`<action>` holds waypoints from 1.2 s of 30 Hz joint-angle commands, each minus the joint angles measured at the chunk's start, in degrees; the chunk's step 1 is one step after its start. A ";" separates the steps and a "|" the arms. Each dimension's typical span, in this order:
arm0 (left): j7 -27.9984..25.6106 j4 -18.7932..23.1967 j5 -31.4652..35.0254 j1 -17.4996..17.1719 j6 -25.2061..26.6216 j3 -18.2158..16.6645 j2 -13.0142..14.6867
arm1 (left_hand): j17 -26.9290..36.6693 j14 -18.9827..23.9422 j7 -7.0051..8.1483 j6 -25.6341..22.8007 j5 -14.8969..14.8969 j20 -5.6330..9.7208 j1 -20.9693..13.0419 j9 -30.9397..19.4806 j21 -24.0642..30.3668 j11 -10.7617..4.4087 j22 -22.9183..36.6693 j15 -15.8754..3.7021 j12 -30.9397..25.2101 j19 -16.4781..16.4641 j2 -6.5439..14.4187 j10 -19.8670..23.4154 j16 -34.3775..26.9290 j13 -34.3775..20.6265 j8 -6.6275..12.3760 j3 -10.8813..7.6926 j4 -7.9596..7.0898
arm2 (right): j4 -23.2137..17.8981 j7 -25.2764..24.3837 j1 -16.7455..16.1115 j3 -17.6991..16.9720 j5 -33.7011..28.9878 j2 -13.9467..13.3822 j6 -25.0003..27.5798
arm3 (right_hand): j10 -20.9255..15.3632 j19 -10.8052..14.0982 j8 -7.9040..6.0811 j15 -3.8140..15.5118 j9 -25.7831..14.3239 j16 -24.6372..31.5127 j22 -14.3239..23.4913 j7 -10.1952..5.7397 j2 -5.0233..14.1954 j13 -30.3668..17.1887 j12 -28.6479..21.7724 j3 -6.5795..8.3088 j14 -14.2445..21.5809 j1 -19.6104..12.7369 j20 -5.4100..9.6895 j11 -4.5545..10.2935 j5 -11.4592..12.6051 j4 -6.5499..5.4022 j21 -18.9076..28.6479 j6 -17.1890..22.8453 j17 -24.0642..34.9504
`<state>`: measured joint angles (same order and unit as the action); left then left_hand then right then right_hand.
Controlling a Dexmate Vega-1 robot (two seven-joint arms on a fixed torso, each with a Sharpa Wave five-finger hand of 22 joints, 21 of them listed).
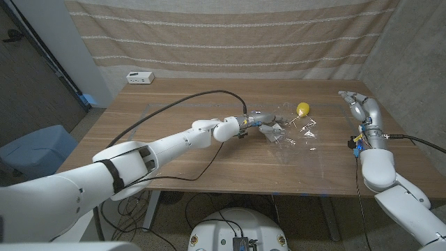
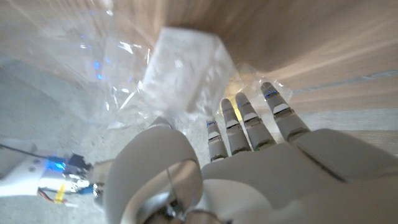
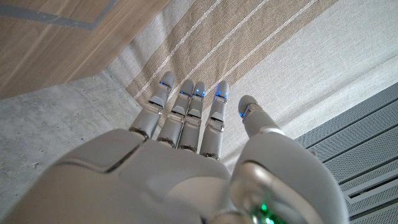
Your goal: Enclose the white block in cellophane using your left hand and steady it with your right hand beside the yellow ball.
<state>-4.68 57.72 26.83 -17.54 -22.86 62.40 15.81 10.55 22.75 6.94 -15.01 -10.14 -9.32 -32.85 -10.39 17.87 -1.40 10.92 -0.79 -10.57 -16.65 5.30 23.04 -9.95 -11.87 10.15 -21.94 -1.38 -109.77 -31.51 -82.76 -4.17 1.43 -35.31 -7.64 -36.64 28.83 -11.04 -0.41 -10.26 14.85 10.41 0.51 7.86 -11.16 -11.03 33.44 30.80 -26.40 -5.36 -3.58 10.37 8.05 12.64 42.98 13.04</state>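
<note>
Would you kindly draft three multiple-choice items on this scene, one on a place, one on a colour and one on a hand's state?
1. Where does the yellow ball lie relative to the cellophane?
A. at its far edge
B. off the table
C. in the right hand

2. What colour is the small box at the table's far left corner?
A. red
B. white
C. black

3. What is the right hand doing?
A. gripping the block
B. pressing the cellophane
C. raised with fingers apart, holding nothing

Answers: 1 A, the ball sits at the sheet's far edge in the head view. 2 B, it shows white. 3 C, it stands apart from the sheet, fingers spread.
</note>
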 commanded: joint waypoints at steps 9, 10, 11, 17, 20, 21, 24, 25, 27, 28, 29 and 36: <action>4.95 5.33 -14.36 -5.08 -3.07 -9.84 2.36 | 0.27 -2.73 -0.11 2.57 0.11 -0.97 3.05 -0.04 -1.34 0.67 0.24 1.41 -0.03 1.99 -0.45 -3.24 -0.19 -0.24 -0.16 0.93 -0.94 | -0.14 0.01 0.26 0.51 -0.12 -0.09 0.15 | -0.26 0.17 -0.15 0.30 -0.33 -0.08 0.17 0.06 -0.12 -0.23 -0.31 -0.12 0.33 0.57 -0.24 -0.29 0.04 0.02 -0.09 -0.07 0.13; 5.15 5.60 -15.16 -5.43 -3.14 -10.35 2.42 | 0.27 -2.79 -0.10 2.67 0.10 -0.99 3.09 -0.04 -1.35 0.69 0.24 1.43 -0.04 2.01 -0.46 -3.26 -0.19 -0.24 -0.18 0.95 -0.95 | -0.19 -0.01 0.32 0.55 -0.18 -0.11 0.25 | -0.28 0.17 -0.12 0.30 -0.33 -0.10 0.17 -0.01 -0.15 -0.23 -0.32 -0.10 0.35 0.55 -0.24 -0.30 0.05 0.05 -0.09 -0.14 0.10; 5.67 5.88 -15.89 -5.63 -3.13 -10.73 2.55 | 0.27 -2.95 -0.21 2.77 0.10 -1.03 3.23 -0.04 -1.37 0.77 0.24 1.51 -0.01 2.01 -0.48 -3.53 -0.19 -0.24 -0.16 0.99 -0.98 | -0.16 0.01 0.38 0.59 -0.18 -0.13 0.21 | -0.25 0.18 -0.12 0.30 -0.33 -0.11 0.17 0.00 -0.14 -0.23 -0.31 -0.10 0.34 0.56 -0.26 -0.28 0.05 0.05 -0.08 -0.14 0.10; 8.90 7.92 -21.55 -7.33 -2.11 -13.52 3.28 | 0.26 -4.20 -0.14 3.93 0.05 -1.27 3.97 -0.03 -1.52 1.03 0.26 2.11 0.09 2.05 -0.49 -5.12 -0.14 -0.24 -0.23 1.18 -1.08 | -0.05 0.21 0.67 0.76 -0.01 -0.19 0.08 | -0.18 0.17 -0.12 0.26 -0.33 -0.16 0.17 -0.01 -0.16 -0.22 -0.28 -0.09 0.33 0.60 -0.25 -0.26 0.06 0.06 -0.09 -0.16 0.07; 9.85 8.96 -24.24 -8.33 -1.75 -14.99 3.63 | 0.27 -4.81 -0.29 4.30 0.03 -1.52 4.33 -0.02 -1.68 1.51 0.27 2.57 0.10 2.28 -0.35 -5.83 -0.14 -0.24 -0.19 1.22 -1.17 | 0.11 0.45 0.87 0.88 0.21 -0.27 -0.10 | -0.17 0.17 -0.10 0.33 -0.33 -0.22 0.17 -0.03 -0.19 -0.22 -0.27 -0.05 0.31 0.59 -0.28 -0.21 0.07 0.10 -0.09 -0.20 0.03; 10.10 9.24 -25.04 -8.65 -1.73 -15.42 3.73 | 0.28 -4.97 -0.24 4.43 0.03 -1.49 4.49 -0.02 -1.72 1.34 0.28 2.58 0.18 2.31 -0.32 -6.30 -0.17 -0.23 -0.16 1.25 -1.21 | 0.08 0.36 0.95 0.93 0.27 -0.17 0.04 | -0.16 0.16 -0.10 0.33 -0.33 -0.23 0.17 -0.02 -0.18 -0.22 -0.27 -0.04 0.30 0.60 -0.26 -0.23 0.08 0.10 -0.10 -0.22 0.02; 11.08 10.32 -27.79 -9.66 -1.25 -16.84 4.15 | 0.30 -5.67 0.07 5.09 0.07 -1.58 5.01 0.00 -1.96 1.41 0.29 2.79 0.19 2.75 -0.35 -7.18 -0.15 -0.22 -0.22 1.42 -1.34 | 0.28 0.59 1.10 1.02 0.52 -0.24 -0.30 | -0.08 0.16 -0.08 0.36 -0.33 -0.26 0.17 0.02 -0.19 -0.22 -0.24 -0.06 0.26 0.63 -0.27 -0.27 0.07 0.10 -0.10 -0.29 0.03; 11.47 10.51 -28.76 -9.96 -1.28 -17.29 4.27 | 0.30 -6.09 0.07 5.20 0.09 -1.59 5.22 0.00 -2.04 1.43 0.29 2.95 0.13 2.88 -0.36 -7.34 -0.09 -0.22 -0.18 1.49 -1.39 | 0.34 0.67 1.12 1.03 0.64 -0.25 -0.41 | -0.03 0.16 -0.06 0.36 -0.33 -0.28 0.17 -0.05 -0.22 -0.23 -0.22 -0.06 0.28 0.64 -0.25 -0.26 0.08 0.11 -0.10 -0.32 0.01; 11.95 11.26 -30.77 -10.83 -1.01 -18.33 4.56 | 0.32 -6.40 0.07 5.32 0.12 -1.59 5.58 0.01 -2.27 1.50 0.30 3.30 0.07 3.33 -0.36 -7.69 -0.14 -0.21 -0.11 1.61 -1.50 | 0.47 0.82 1.19 1.04 1.04 -0.16 -0.63 | 0.05 0.15 -0.02 0.34 -0.33 -0.31 0.17 -0.15 -0.25 -0.23 -0.19 -0.07 0.24 0.66 -0.26 -0.29 0.07 0.12 -0.11 -0.43 0.00; 12.19 11.59 -31.79 -11.25 -1.02 -18.85 4.71 | 0.33 -6.78 0.25 5.49 0.16 -1.60 5.89 0.03 -2.31 1.49 0.31 3.37 0.07 3.36 -0.38 -8.04 -0.12 -0.19 -0.11 1.72 -1.60 | 0.57 0.90 1.24 1.04 1.32 -0.07 -0.82 | 0.10 0.16 0.03 0.28 -0.33 -0.35 0.17 -0.12 -0.24 -0.23 -0.17 -0.09 0.13 0.71 -0.26 -0.23 0.07 0.09 -0.11 -0.59 0.01; 12.31 12.03 -32.68 -11.70 -0.93 -19.38 4.90 | 0.34 -6.95 0.34 5.60 0.18 -1.66 6.07 0.03 -2.37 1.52 0.32 3.47 0.06 3.47 -0.40 -8.24 -0.14 -0.19 -0.10 1.79 -1.66 | 0.67 1.09 1.26 1.02 1.56 -0.10 -1.02 | 0.16 0.15 0.06 0.24 -0.33 -0.36 0.17 -0.13 -0.26 -0.23 -0.15 -0.13 0.10 0.77 -0.27 -0.23 0.06 0.05 -0.11 -0.66 0.03; 11.56 15.90 -38.30 -15.23 0.84 -23.32 6.57 | 0.37 -9.01 1.78 6.66 0.26 -1.81 8.05 0.14 -3.10 1.52 0.33 4.28 0.01 4.78 -0.83 -10.20 -0.13 -0.06 -0.07 2.66 -2.26 | 1.56 1.97 1.76 1.19 3.28 0.18 -2.52 | 0.77 0.07 0.27 0.06 -0.33 -0.49 0.17 -0.20 -0.42 -0.23 0.05 -0.30 -0.10 1.08 -0.31 -0.05 0.03 -0.05 -0.15 -1.33 0.05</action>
<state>5.45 69.04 0.23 -28.33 -24.32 44.49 20.45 10.81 14.19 8.16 -8.45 -10.14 -11.06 -25.63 -10.11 15.02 0.09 11.07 3.28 -10.58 -12.25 4.53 13.36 -9.96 -11.85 9.93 -19.76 -3.55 -109.51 -30.57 -81.79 -3.27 2.65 -35.47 -8.41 -36.10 28.85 -10.99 -0.41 -10.25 14.40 10.41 0.30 7.42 -11.16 -11.02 33.27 30.80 -25.77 -5.34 -3.69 10.37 7.89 12.64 42.14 13.05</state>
